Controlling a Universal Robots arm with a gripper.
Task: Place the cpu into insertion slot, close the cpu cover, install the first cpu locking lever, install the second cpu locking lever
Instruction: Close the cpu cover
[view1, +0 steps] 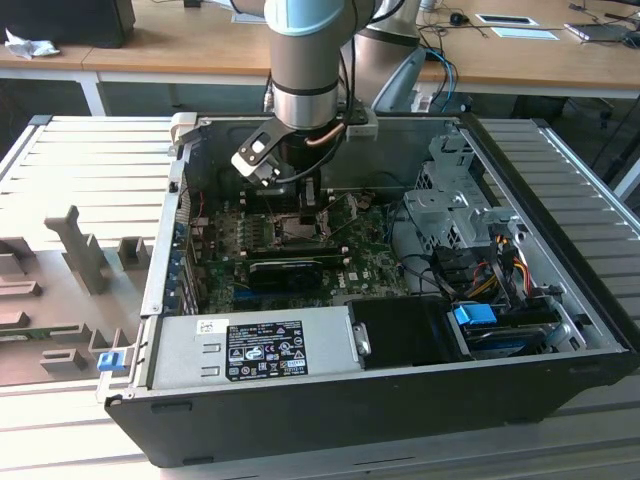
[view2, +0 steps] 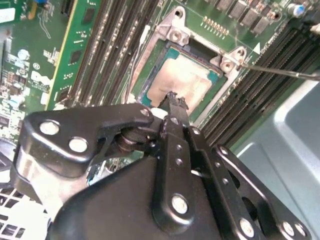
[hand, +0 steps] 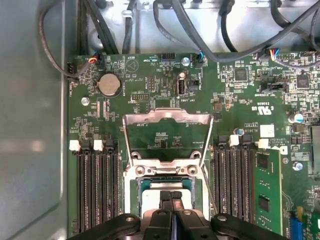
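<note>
Down inside the open computer case (view1: 560, 300), toward eleven o'clock from its middle in the exterior view, the gripper (view2: 174, 102) hangs low over the green board (hand: 240, 100). Its two fingers are pressed together with nothing visibly pinched between them, and their tips are right over one edge of the cpu (view2: 187, 80). The cpu lies flat inside the insertion slot (view2: 195, 48). The cpu cover (hand: 167, 115) stands swung open, away from the chip, so closing has not been done. A thin locking lever (view2: 280, 72) juts free beside the slot.

My worry is the closed fingertips: any sideways drag on the chip could skew it in the slot, and the cover pressed onto a crooked chip would likely bend contacts. The loose lever could also snag a finger as the arm travels.

Counted: one cpu, one slot, one cover, one gripper with two fingers, one lever plainly seen, two banks of memory slots (hand: 97, 190) flanking the slot, and one coin battery (hand: 109, 84).
</note>
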